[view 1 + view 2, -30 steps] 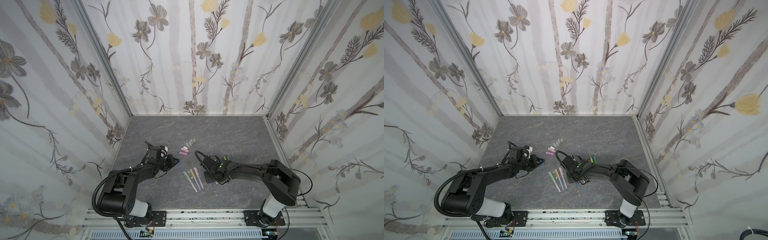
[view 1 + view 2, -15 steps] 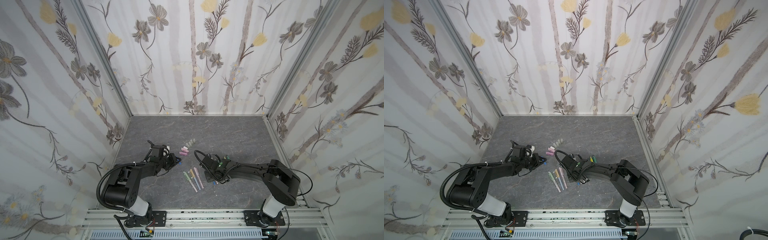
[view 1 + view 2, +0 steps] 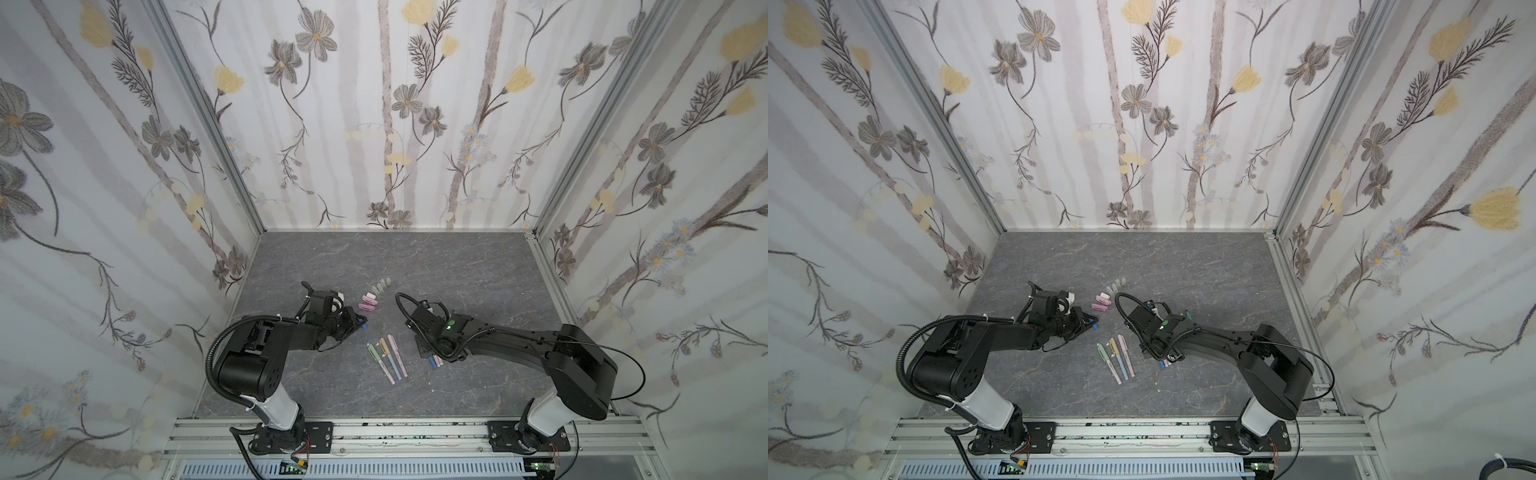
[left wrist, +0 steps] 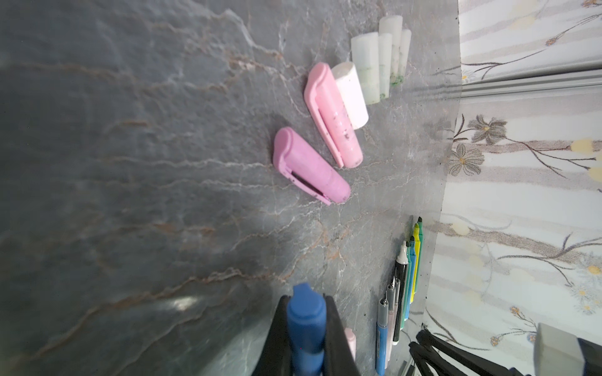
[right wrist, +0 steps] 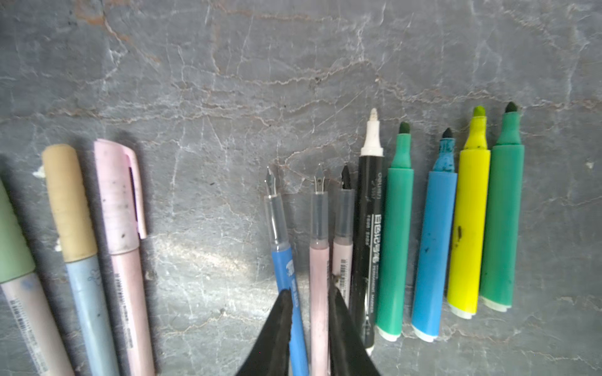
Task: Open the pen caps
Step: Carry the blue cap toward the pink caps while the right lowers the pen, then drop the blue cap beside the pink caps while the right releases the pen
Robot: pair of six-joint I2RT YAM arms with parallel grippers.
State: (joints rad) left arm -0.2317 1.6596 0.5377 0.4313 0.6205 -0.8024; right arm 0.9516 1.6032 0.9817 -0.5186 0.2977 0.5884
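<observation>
Grey marbled tabletop (image 3: pixel 457 270), two arms, pens and caps. Left gripper (image 4: pixel 306 302): fingers closed on a blue cap (image 4: pixel 306 325), held just over the table near the centre in both top views. Loose caps beyond it, towards the back wall: one purple cap (image 4: pixel 309 166) lying alone; one pink cap (image 4: pixel 332 114) touching a whitish cap (image 4: pixel 351 94); a row of translucent caps (image 4: pixel 378 58) packed side by side against the whitish one. Right gripper (image 5: pixel 310 291): low over a row of uncapped pens, fingers narrowly apart, with the barrels of the slim blue pen (image 5: pixel 283 257) and a pale pink pen (image 5: pixel 319 257) showing in the gap; whether it pinches either cannot be told. Same row, side by side with tips all pointing one way: second pale pink pen (image 5: pixel 342 250), black marker (image 5: pixel 369 228), green marker (image 5: pixel 395 247), blue marker (image 5: pixel 433 250), yellow marker (image 5: pixel 467 228), second green marker (image 5: pixel 501 221). Capped pens (image 3: pixel 386 357): lying parallel between the two arms, apart from the uncapped row; three show in the right wrist view, bearing a green cap (image 5: pixel 13 247), a peach cap (image 5: pixel 68 205) and a pale pink cap (image 5: pixel 117 198).
</observation>
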